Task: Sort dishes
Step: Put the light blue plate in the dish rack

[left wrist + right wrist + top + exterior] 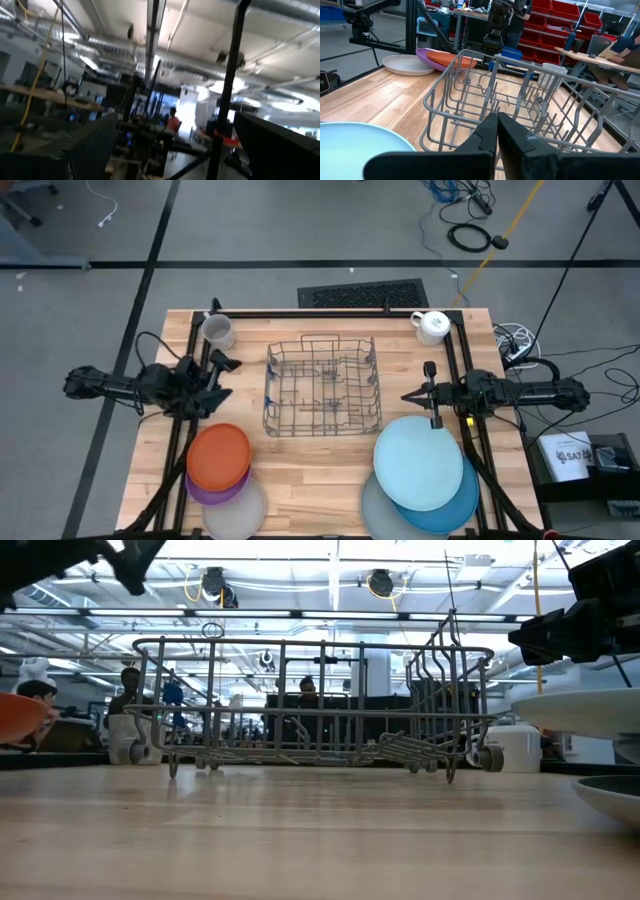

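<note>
1. Left gripper [222, 377] is hovering with fingers spread wide, empty, high up beside the dish rack; the orange plate [218, 456] is lying on a purple plate [214, 490].
2. Dish rack [322, 386] is standing mid-table.
3. Right gripper [407, 395], fingers pressed together and holding nothing, is hanging beside the light blue plate [418, 463].

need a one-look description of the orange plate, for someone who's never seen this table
Start at the wire dish rack mid-table, then go to the plate stack on the left arm's side of it, at the near edge. The orange plate tops that stack, over a purple plate and a whitish plate; the other stack is blue.
</note>
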Robot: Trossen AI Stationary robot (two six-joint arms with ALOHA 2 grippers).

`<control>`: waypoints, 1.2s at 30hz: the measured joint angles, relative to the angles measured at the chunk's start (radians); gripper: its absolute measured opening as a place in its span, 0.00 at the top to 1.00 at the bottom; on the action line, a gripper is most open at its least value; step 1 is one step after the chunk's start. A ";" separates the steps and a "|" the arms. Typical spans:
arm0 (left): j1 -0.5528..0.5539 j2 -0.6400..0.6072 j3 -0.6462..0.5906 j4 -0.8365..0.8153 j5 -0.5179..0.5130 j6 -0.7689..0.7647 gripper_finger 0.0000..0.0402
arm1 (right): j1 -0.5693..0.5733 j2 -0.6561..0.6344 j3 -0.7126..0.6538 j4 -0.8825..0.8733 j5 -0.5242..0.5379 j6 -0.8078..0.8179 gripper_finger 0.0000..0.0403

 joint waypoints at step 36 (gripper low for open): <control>-0.100 0.970 0.927 -0.381 0.106 0.629 0.84 | 0.000 0.000 0.000 0.000 0.001 -0.019 0.98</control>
